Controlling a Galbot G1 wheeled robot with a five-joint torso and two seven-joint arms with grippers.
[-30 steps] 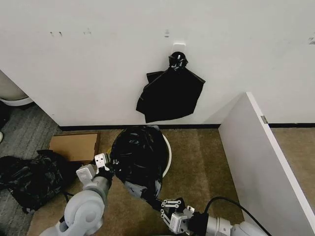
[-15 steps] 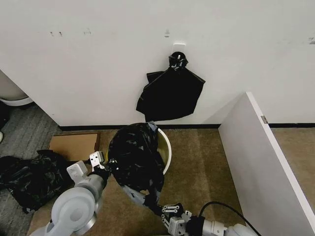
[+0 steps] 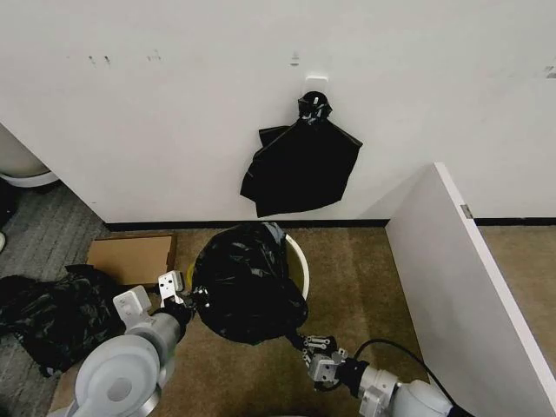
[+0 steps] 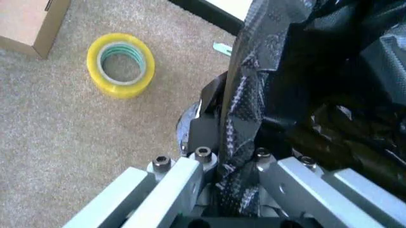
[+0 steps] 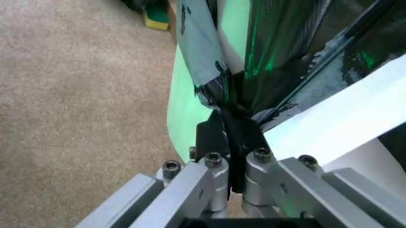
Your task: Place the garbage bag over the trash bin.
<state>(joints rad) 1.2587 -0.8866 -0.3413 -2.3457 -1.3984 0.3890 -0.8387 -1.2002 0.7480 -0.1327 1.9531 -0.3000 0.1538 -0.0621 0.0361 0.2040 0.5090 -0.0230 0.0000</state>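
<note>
- Both jaws are pinching film: left gripper (image 4: 231, 190) and right gripper (image 5: 231, 164) each clamp the garbage bag (image 3: 248, 282).
- Bag drapes over the trash bin (image 3: 300, 261), rim partly uncovered.
- Risk: uneven pulling could tear the film or tip the bin.

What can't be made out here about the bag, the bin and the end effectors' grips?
- Trash bin: head view, the garbage bag hides all but the right side of the rim, so how far the film wraps cannot be told.
- Bin interior: hidden by the bag.
- Left end effector fingertips: left wrist view, buried in film.
- Right end effector: right wrist view, film is pinched between the fingertips; the near bin wall is partly hidden behind the film.
</note>
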